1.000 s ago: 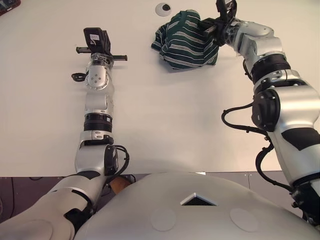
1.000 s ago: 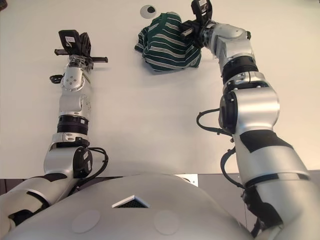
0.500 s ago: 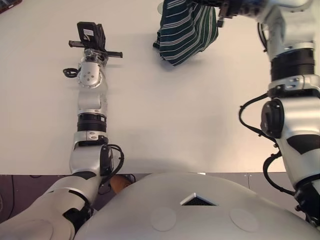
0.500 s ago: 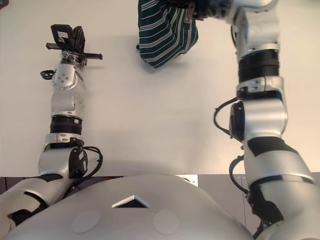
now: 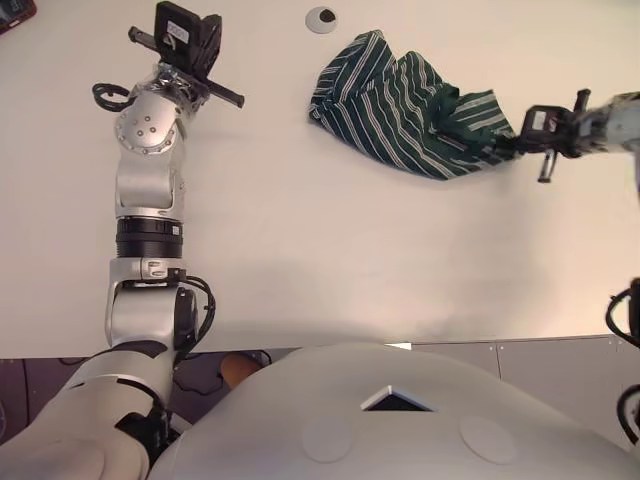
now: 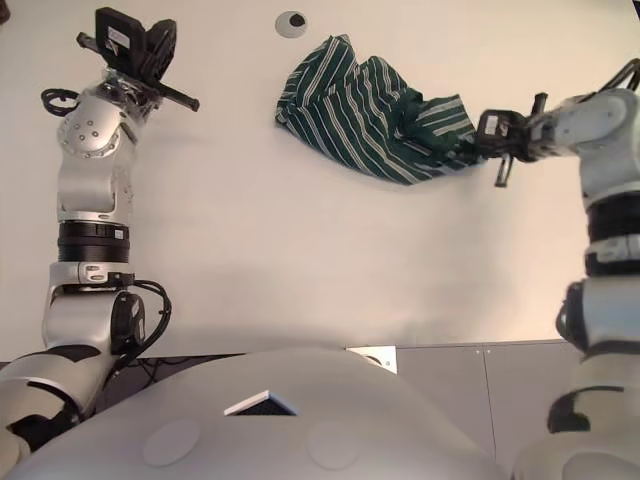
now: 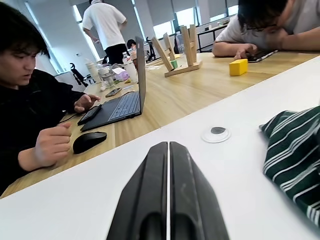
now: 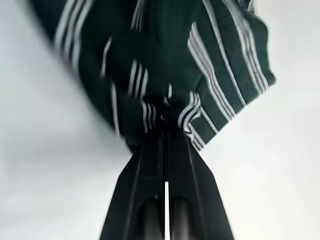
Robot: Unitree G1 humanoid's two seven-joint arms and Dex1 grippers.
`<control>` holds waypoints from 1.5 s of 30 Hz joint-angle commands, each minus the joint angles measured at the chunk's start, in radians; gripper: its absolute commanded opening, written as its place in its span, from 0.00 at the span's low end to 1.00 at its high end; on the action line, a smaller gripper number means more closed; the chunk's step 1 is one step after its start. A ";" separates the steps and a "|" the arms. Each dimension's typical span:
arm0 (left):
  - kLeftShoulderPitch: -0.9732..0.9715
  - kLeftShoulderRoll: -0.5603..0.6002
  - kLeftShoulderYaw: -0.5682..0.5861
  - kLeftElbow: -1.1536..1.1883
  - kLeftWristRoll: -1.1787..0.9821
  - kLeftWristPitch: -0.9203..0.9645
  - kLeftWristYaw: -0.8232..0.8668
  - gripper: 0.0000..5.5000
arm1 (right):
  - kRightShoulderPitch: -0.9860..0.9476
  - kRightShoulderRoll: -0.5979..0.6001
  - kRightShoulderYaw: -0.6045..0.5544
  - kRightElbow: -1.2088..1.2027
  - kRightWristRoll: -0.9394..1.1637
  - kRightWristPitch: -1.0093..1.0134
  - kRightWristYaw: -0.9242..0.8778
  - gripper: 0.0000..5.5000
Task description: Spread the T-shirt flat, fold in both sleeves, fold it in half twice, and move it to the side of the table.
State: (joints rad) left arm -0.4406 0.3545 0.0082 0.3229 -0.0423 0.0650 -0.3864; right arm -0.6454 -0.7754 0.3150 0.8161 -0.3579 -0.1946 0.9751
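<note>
The T-shirt (image 5: 400, 115), dark green with thin white stripes, lay crumpled on the far part of the white table (image 5: 300, 250), a little to the right of the middle. It was not flat. The cloth was bunched in folds, wider at its left end and drawn to a narrow point at its right end. The right gripper (image 8: 165, 131) held this point, with its two fingers pressed together and a pinch of the cloth between them. This gripper was at the right side of the table, and the shirt stretched from it toward the left.

The left gripper (image 7: 168, 150) was over the far left part of the table, well apart from the shirt. Its fingers were closed against each other and held nothing.

A small round disc (image 5: 321, 19) was set in the table near the far edge, close to the left end of the shirt but not touching it. Beyond the table stood a wooden desk (image 7: 200, 85) with a laptop (image 7: 122, 106), a black mouse (image 7: 90, 142) and a yellow block (image 7: 238, 67) on it.
</note>
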 commanded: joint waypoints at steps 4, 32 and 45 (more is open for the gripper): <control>-0.001 -0.015 -0.085 -0.005 0.036 -0.007 -0.063 0.00 | -0.181 0.271 0.060 0.330 -0.125 0.008 -0.470 0.01; -0.199 0.118 -0.244 0.129 -0.096 0.354 -0.644 0.31 | -0.011 0.430 -0.004 0.173 0.129 -0.097 -0.271 0.00; -0.337 -0.021 -0.341 0.647 0.086 0.143 -0.687 0.31 | 0.074 0.452 0.010 0.029 0.101 0.033 -0.285 0.00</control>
State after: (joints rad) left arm -0.7794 0.3445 -0.3122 0.9386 0.0068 0.2245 -1.0649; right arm -0.6005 -0.3268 0.3062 0.8258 -0.2302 -0.1916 0.6884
